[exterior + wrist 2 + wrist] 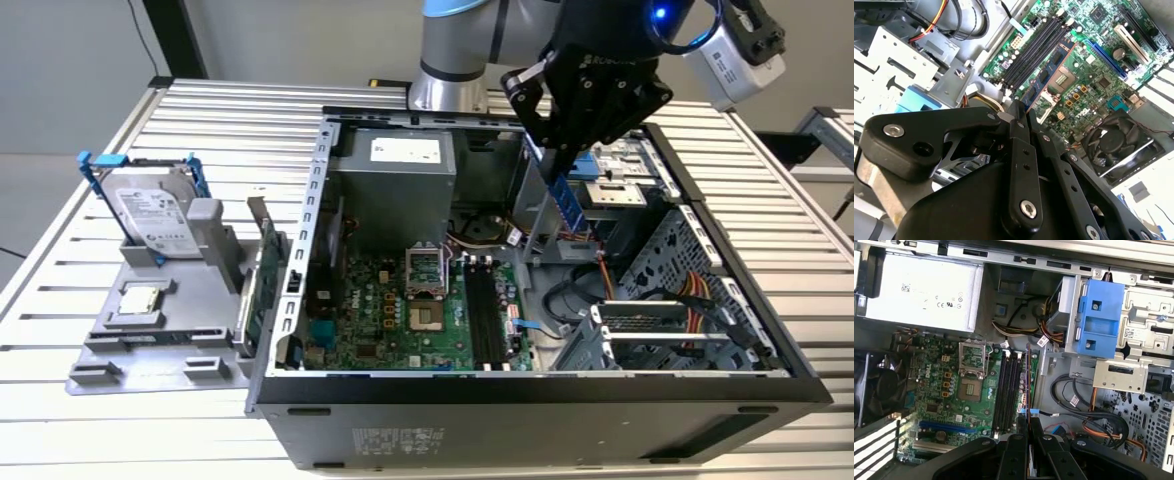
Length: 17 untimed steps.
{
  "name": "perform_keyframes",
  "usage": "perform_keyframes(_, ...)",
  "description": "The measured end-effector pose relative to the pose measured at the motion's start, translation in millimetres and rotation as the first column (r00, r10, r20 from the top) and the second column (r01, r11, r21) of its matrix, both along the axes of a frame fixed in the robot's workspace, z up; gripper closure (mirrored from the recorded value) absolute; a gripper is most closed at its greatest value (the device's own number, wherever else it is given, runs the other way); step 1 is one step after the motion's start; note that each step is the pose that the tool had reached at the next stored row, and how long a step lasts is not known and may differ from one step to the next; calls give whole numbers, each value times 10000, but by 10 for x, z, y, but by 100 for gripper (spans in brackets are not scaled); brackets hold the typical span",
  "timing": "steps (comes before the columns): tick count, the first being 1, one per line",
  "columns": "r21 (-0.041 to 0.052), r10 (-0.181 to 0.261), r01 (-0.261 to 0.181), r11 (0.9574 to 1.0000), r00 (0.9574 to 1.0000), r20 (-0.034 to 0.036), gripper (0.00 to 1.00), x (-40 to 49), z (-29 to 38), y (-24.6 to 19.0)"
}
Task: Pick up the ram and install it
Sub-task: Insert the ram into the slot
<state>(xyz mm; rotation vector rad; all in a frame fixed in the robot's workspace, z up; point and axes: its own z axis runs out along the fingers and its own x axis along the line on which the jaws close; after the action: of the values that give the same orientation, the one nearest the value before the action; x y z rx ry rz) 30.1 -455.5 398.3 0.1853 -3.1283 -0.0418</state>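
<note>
Gripper (551, 140), upper right of centre in the exterior view, has its fingers closed on the middle of the ram (567, 200), which hangs lengthwise above the open computer case (534, 400). From the exterior view's left: a hard drive (154, 215) in its blue frame, a green card (267, 270), the motherboard (400, 310), then its black memory slots (487, 315), below the stick and apart from it. Light, thin and stiff, the ram looks fragile; holding its bare edges, clear of the contacts, seems safest
</note>
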Motion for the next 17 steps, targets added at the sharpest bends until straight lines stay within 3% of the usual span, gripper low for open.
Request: perform_keyframes(17,-1,-27,27,10000,10000,0,100,15,-9,0)
